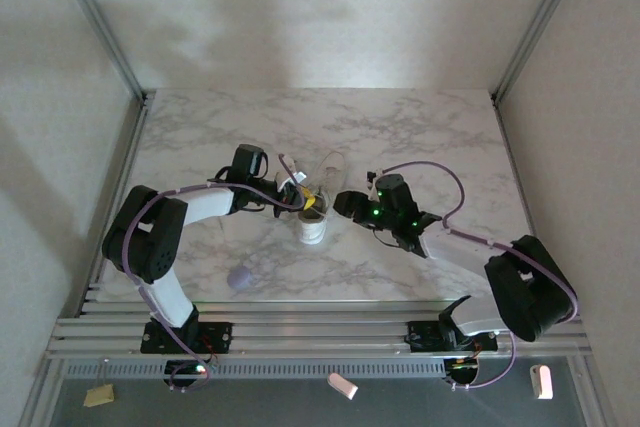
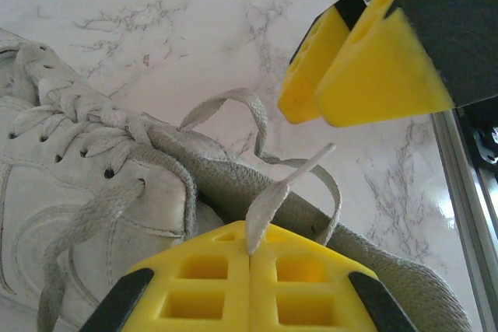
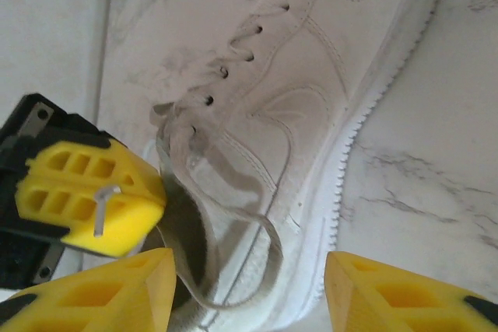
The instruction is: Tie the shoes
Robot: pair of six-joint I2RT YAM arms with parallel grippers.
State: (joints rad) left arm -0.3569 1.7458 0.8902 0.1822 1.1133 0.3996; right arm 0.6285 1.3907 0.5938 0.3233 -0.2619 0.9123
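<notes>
Pinching the lace (image 2: 268, 200) just behind its tip in the clenched jaws of my left gripper (image 2: 249, 258), I hold it just above the heel collar of the sneaker (image 2: 93, 184), which sits mid-table (image 1: 420, 137). My right gripper (image 3: 249, 277) hangs released, beside the heel. The bite looks shallow to me: a sharp pull could slip the tip free, or drag the light sneaker sideways instead of tightening anything.
</notes>
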